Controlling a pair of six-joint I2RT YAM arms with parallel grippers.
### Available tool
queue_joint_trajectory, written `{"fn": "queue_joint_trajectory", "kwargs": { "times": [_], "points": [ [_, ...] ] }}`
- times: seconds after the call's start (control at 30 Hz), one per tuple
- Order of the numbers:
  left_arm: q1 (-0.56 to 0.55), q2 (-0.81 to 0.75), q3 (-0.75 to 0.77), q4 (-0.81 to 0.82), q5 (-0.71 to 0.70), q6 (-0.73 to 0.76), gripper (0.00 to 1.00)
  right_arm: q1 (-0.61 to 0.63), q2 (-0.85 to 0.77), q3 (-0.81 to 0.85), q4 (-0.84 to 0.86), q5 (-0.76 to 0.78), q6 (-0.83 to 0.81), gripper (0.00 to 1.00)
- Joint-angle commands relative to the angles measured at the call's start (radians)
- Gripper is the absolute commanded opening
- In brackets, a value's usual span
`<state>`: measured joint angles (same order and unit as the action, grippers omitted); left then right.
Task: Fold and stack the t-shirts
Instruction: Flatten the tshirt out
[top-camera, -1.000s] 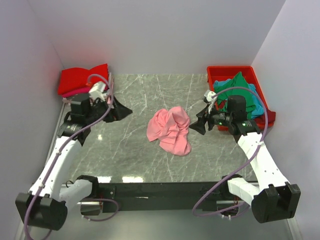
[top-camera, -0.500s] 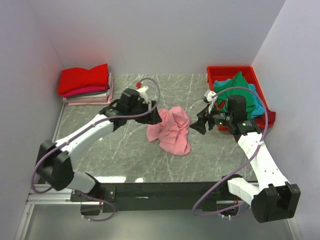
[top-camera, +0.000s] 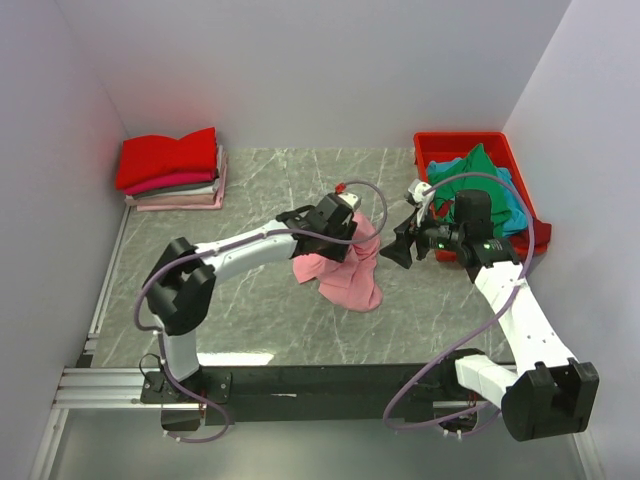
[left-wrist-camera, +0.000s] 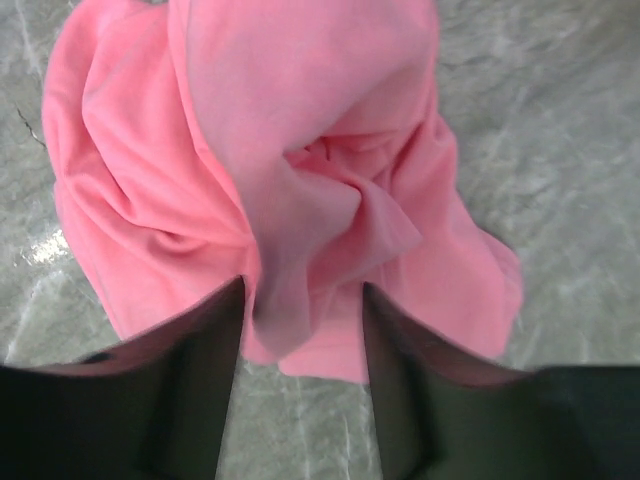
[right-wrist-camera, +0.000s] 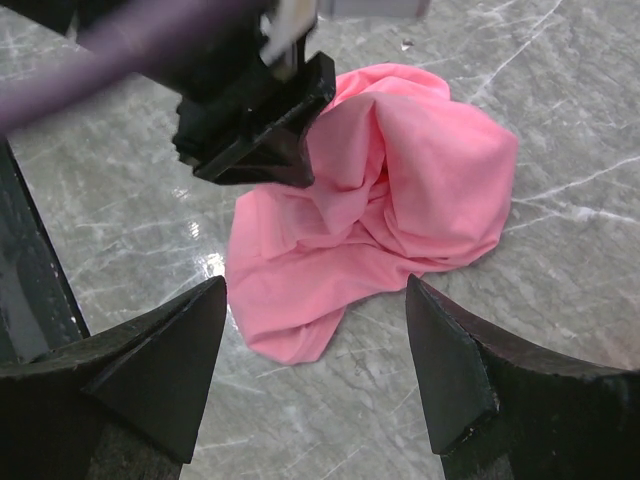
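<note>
A light pink t-shirt (top-camera: 345, 270) lies crumpled in the middle of the marble table. My left gripper (top-camera: 338, 226) is over the shirt. In the left wrist view the gripper (left-wrist-camera: 300, 335) is open, its fingers (left-wrist-camera: 190, 380) astride a raised fold of the pink shirt (left-wrist-camera: 300, 180). My right gripper (top-camera: 400, 246) is open and empty just right of the shirt. In the right wrist view the gripper (right-wrist-camera: 315, 370) faces the shirt (right-wrist-camera: 390, 220), with the left gripper (right-wrist-camera: 255, 120) over it. Green (top-camera: 470, 178) and teal-blue (top-camera: 516, 210) shirts fill the bin.
A stack of folded shirts (top-camera: 175, 168), red on top, sits at the back left corner. The red plastic bin (top-camera: 455, 143) stands at the back right, behind the right arm. White walls close in the table on three sides.
My left arm has swung from the folded stack at the back left across to the pink shirt. The right arm and the shirt have not moved.
</note>
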<state>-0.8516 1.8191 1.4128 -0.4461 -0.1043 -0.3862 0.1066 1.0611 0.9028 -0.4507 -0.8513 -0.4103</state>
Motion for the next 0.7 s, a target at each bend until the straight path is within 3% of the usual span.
{"fn": "queue_joint_trajectory", "kwargs": {
  "times": [0.0,0.07,0.17,0.4,0.53,0.67],
  "points": [
    [-0.013,0.038,0.063,-0.046,-0.112,0.03,0.47,-0.008,0.007,0.008,0.006,0.004,-0.012,0.78],
    [-0.02,0.054,0.064,-0.037,-0.072,0.035,0.34,-0.01,0.01,0.007,0.006,0.003,-0.015,0.78],
    [-0.023,0.051,0.061,-0.02,-0.049,0.047,0.02,-0.01,0.017,0.007,-0.002,0.006,-0.024,0.78],
    [-0.003,-0.168,0.02,-0.04,-0.253,0.11,0.0,-0.008,0.106,0.013,-0.052,0.005,-0.093,0.78],
    [0.071,-0.292,0.003,-0.043,-0.203,0.144,0.0,0.025,0.197,0.036,-0.128,-0.032,-0.147,0.73],
    [0.134,-0.369,0.002,-0.06,-0.121,0.168,0.0,0.136,0.252,0.018,-0.06,0.081,-0.075,0.72]
  ]
}}
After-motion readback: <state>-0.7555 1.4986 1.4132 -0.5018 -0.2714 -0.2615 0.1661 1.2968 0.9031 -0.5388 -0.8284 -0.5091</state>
